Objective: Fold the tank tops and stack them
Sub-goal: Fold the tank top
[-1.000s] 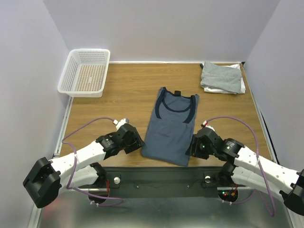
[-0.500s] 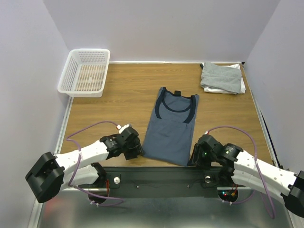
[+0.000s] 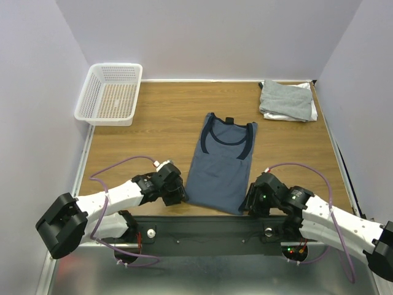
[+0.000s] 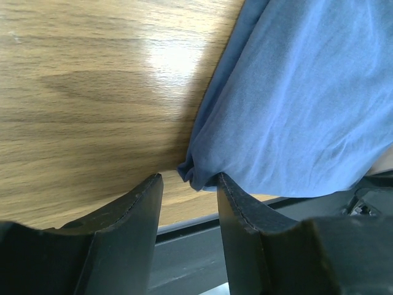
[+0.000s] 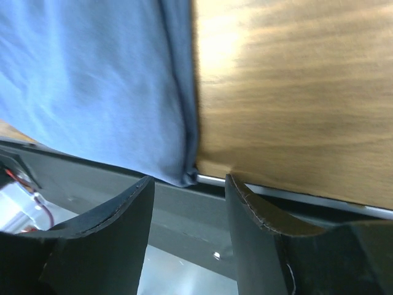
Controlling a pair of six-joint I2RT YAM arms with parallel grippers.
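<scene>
Navy tank top [image 3: 219,169]: my left gripper [image 4: 189,179] and right gripper [image 5: 189,179] just reached its near corners, fingers apart, left pair narrowing; fold probably starting.

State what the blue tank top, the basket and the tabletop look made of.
Blue tank top: soft matte knit, probably cotton jersey; it drapes and creases.
Basket: white moulded plastic, perforated mesh walls.
Tabletop: wood or wood-look laminate; grain with glossy glare.

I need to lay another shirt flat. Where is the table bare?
The table is bare between the basket and the navy top, and right of the top, nearer than the grey stack. The near edge is crowded: left gripper and right gripper flank the top's hem corners.
</scene>
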